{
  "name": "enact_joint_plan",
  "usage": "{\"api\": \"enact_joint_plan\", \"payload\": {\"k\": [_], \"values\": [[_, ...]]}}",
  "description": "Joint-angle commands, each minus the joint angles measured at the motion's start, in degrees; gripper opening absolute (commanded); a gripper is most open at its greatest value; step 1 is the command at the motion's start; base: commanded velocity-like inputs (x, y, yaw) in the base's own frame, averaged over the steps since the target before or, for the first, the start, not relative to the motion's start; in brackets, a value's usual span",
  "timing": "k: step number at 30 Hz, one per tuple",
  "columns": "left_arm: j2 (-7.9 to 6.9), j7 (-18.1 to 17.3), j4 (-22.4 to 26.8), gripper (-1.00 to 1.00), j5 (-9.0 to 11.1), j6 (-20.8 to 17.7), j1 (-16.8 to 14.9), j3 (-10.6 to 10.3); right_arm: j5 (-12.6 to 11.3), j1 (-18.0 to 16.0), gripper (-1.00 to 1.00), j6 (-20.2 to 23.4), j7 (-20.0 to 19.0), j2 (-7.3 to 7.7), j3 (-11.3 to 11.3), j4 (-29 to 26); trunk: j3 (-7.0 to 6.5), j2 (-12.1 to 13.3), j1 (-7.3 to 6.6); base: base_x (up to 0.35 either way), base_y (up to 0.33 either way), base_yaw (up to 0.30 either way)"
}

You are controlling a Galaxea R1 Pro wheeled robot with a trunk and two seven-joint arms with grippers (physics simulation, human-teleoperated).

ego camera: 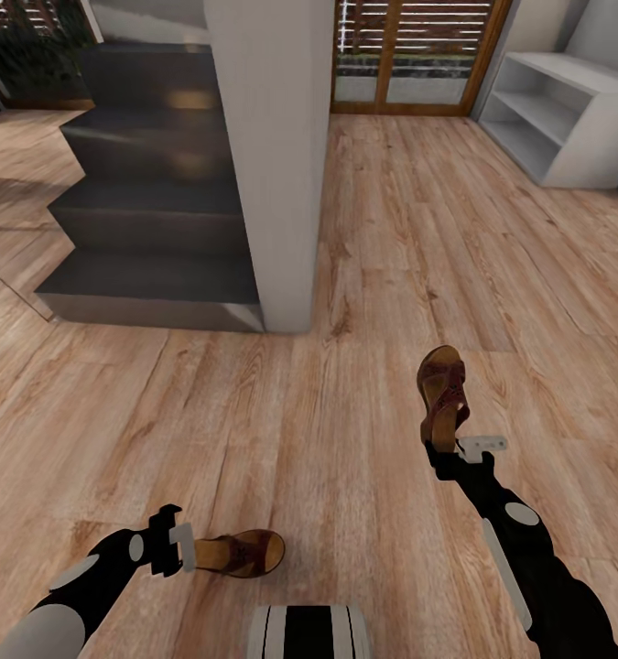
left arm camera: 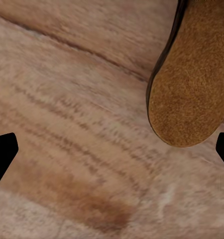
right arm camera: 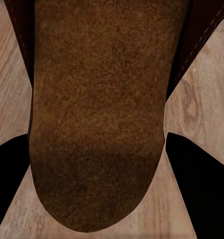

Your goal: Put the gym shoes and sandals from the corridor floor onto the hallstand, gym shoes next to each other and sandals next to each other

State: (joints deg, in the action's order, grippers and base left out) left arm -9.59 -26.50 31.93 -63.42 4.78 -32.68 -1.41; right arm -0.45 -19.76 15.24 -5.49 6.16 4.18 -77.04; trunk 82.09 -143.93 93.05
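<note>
Brown right-gripper sandal [ego camera: 443, 395] grasped, toe away | left-gripper sandal [ego camera: 240, 553] on floor, toe rightward

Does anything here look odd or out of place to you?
Yes: the right gripper holds one sandal up off the wood floor, tipped on end. The other sandal sits at the left gripper, far from the grey rack.
</note>
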Motion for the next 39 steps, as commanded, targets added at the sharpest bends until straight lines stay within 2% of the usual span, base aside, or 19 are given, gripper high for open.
{"api": "enact_joint_plan", "payload": {"k": [1,6,12,22,35,39], "values": [[-0.02,0.0,0.1,1.0,-0.6,0.4,0.0,-0.1,-0.1,0.0,-1.0,0.3,-0.3,-0.01,0.1,-0.1,0.04,0.0,-0.01,0.0,0.0,-0.049],[0.07,0.0,0.1,1.0,-0.6,0.4,0.1,-0.2,-0.1,0.0,-1.0,0.3,-0.3,-0.01,0.1,-0.1,0.04,0.0,-0.01,0.0,0.0,-0.139],[0.14,-0.1,0.0,1.0,-0.8,0.5,0.2,-0.4,0.0,0.0,-1.0,0.3,-0.3,0.01,-0.1,-2.5,0.04,0.0,-0.01,0.0,0.0,-0.097],[0.27,-0.1,-0.1,1.0,-3.2,0.4,0.2,0.0,0.1,0.0,-1.0,0.3,-0.3,0.08,-0.1,-3.3,0.04,0.0,-0.01,0.0,0.0,-0.006],[0.33,-0.1,-0.2,1.0,-3.4,0.4,0.2,0.1,0.1,0.0,-1.0,0.3,-0.3,0.08,0.0,-3.3,0.04,0.0,-0.01,0.0,0.0,0.0],[0.5,-0.1,-0.1,1.0,-3.4,0.4,0.2,0.1,0.2,0.0,-1.0,0.4,-0.3,0.08,0.0,-3.3,0.92,-0.1,0.09,0.0,0.0,0.0]]}}
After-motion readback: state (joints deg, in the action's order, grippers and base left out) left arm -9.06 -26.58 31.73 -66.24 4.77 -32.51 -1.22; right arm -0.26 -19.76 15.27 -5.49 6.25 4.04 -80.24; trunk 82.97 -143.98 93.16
